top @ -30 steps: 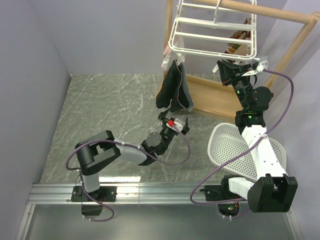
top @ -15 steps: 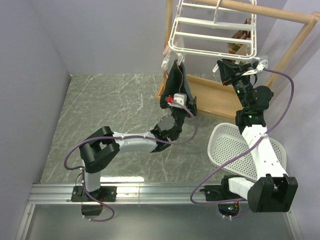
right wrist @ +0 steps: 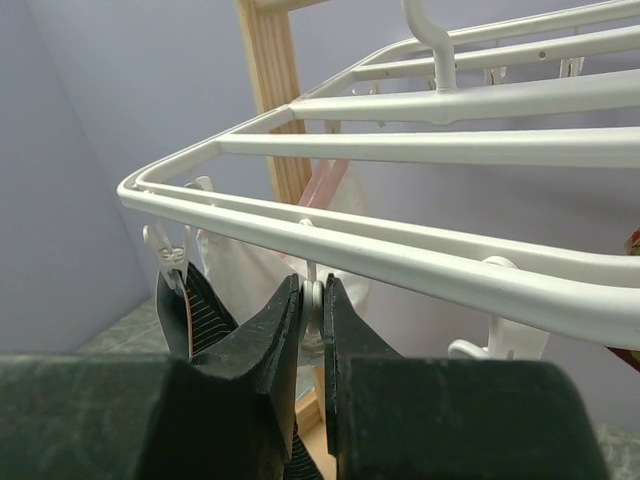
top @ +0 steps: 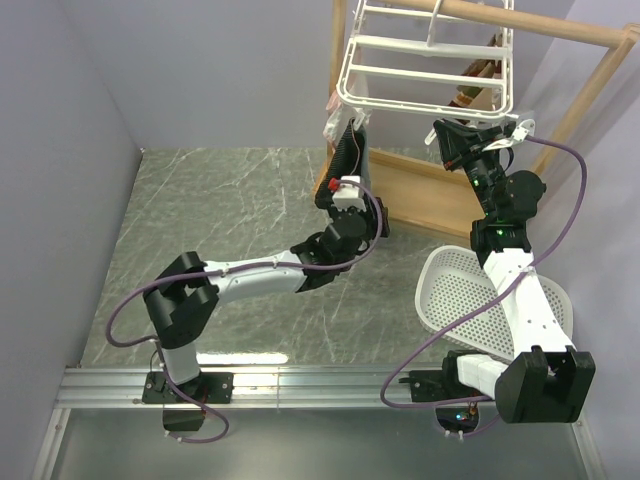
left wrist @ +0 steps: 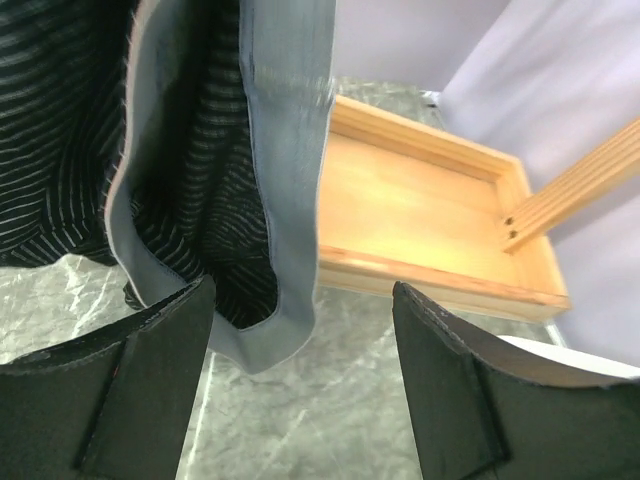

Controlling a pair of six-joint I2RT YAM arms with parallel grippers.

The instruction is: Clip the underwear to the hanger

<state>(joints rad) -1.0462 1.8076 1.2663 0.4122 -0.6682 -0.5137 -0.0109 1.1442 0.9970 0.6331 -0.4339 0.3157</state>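
My right tool [right wrist: 312, 300] clenches a clip [right wrist: 311, 268] on the hanger [right wrist: 420, 150], I judge to spread it; left tool [left wrist: 302, 290], released, straddles the hanging underwear [left wrist: 200, 180] to raise it there.

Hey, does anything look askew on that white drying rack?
Yes: the black fabric underwear hangs bunched from only the near-left corner of the white plastic barred hanger, the rest drooping free.

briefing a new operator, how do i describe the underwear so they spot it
A white hanger hangs from the wooden frame at the back. The underwear dangles from its near left corner: dark striped fabric, unlike the pale pouch beside it.
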